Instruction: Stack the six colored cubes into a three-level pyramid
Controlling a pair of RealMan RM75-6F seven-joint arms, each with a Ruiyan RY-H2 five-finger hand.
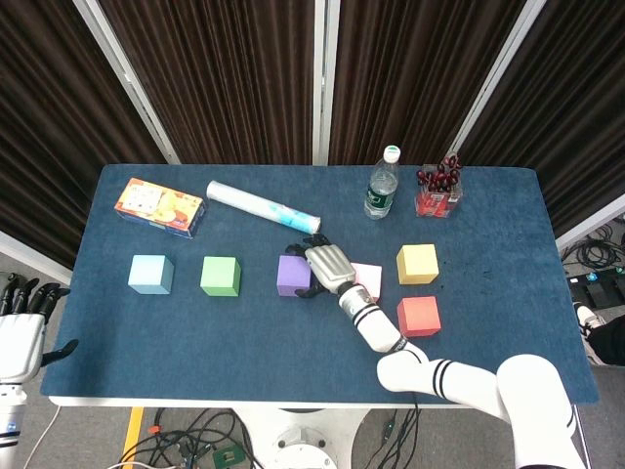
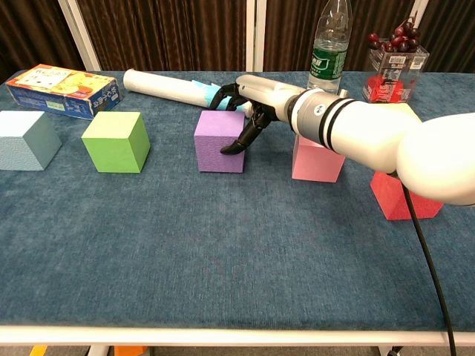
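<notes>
Unreadable print on bottle [image 2: 329, 46], snack box and fruit container, right hand [image 2: 249, 101] gripping purple cube [image 2: 218, 144]

Bright, even overhead light, both views sharp, with only soft, short shadows under the cubes [image 2: 116, 142].

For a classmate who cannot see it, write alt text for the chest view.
The robot's right hand reaches across a blue table, fingers around the purple cube. Light blue and green cubes sit to its left; pink, red and a mostly hidden yellow cube to its right.
</notes>
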